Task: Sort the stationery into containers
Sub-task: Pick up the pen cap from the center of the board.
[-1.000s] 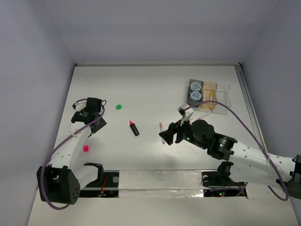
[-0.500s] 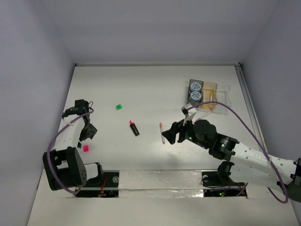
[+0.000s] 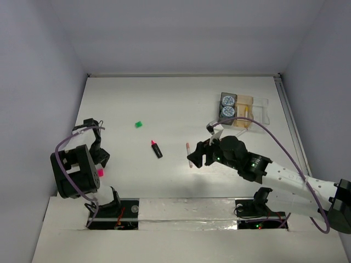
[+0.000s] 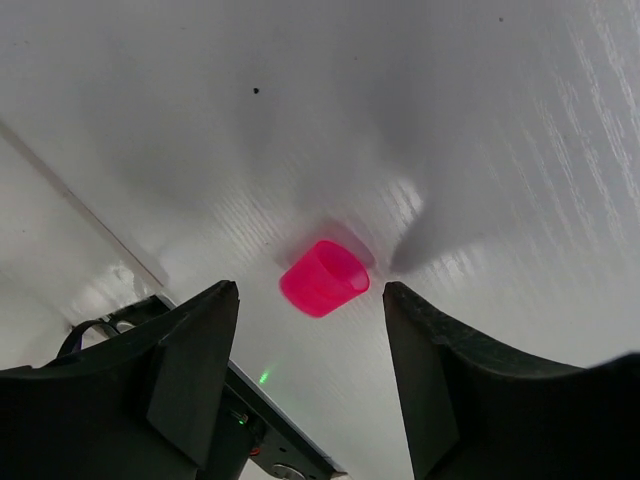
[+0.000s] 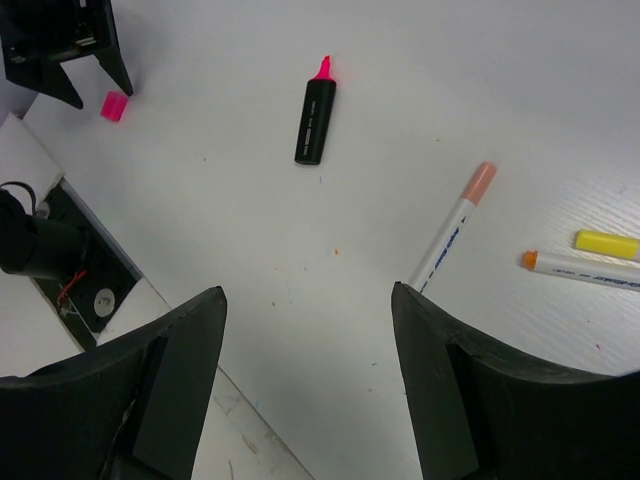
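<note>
A small bright-pink plastic cap (image 4: 323, 278) lies on the white table (image 3: 181, 104), low at the left of the overhead view. In the left wrist view we see it just beyond the tips of the left gripper (image 3: 100, 159), whose jaws stand apart and released, with no contact on the cap.

Toward the centre lies a short black highlighter (image 3: 157, 149), its pink tip bare and pointing to the upper left. A small green cap (image 3: 139, 124) sits apart from it, further up and to the left. Right of the highlighter we find a thin pink-and-white pen (image 3: 189, 155), just off the tips of the right gripper (image 5: 308, 295), which hangs over bare table with its jaws spread wide and nothing in them.

At the right edge of the right wrist view lie a white pen with an orange end (image 5: 580, 265) and a yellow piece (image 5: 606, 243) just above it.

In the upper right of the overhead view stands the row of joined plastic trays (image 3: 263, 109). Its dark grey left tray holds two round blue-white rolls (image 3: 227, 101), one above the other. The amber-tinted tray beside it holds something we cannot make out.
</note>
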You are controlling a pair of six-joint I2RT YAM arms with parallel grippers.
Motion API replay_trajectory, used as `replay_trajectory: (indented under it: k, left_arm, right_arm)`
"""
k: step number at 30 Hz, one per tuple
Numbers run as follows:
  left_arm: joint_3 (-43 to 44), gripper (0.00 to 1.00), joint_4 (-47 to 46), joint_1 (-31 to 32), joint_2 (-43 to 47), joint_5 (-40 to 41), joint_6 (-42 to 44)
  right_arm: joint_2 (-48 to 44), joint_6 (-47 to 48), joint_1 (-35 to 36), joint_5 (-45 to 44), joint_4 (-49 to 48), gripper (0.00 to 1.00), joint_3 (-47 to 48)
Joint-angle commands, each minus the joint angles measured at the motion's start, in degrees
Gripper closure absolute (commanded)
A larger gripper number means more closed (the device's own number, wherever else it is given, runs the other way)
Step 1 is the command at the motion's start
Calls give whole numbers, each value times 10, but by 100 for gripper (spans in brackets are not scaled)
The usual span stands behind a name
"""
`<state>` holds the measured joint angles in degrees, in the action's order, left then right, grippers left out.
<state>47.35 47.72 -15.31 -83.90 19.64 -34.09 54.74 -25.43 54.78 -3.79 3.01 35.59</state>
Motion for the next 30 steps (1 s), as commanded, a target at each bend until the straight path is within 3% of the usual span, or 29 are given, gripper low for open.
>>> replay_trajectory:
  k: [1, 3, 6, 10, 11, 13, 19, 23, 30]
  left_arm:
    - [-2, 42, -5, -2, -26, -17, 18]
    - [-2, 43, -6, -2, -53, -20, 20]
    - [-3, 54, -16, -2, -70, -26, 25]
    - [-3, 73, -24, -2, -80, -31, 33]
    - [-2, 85, -29, -2, -81, -37, 35]
    - [-4, 98, -35, -2, -82, -48, 41]
    - [-7, 100, -69, -2, -58, -91, 53]
    - [-21, 100, -123, 30, -66, -134, 47]
    - [36, 100, -150, 150, -101, -177, 20]
  right_arm:
    - [-12, 6, -11, 10, -24, 27, 0]
    - [-17, 6, -11, 12, -24, 27, -1]
    - [-24, 8, -16, 5, -41, 27, -6]
    - [-36, 10, -16, -8, -39, 27, -9]
    - [-38, 10, -16, -5, -40, 27, -11]
    - [-40, 8, -21, 1, -45, 27, -12]
    - [-31, 6, -21, 22, -55, 27, -13]
    - [-28, 6, -21, 32, -54, 28, -11]
    - [-26, 5, -21, 33, -56, 28, -10]
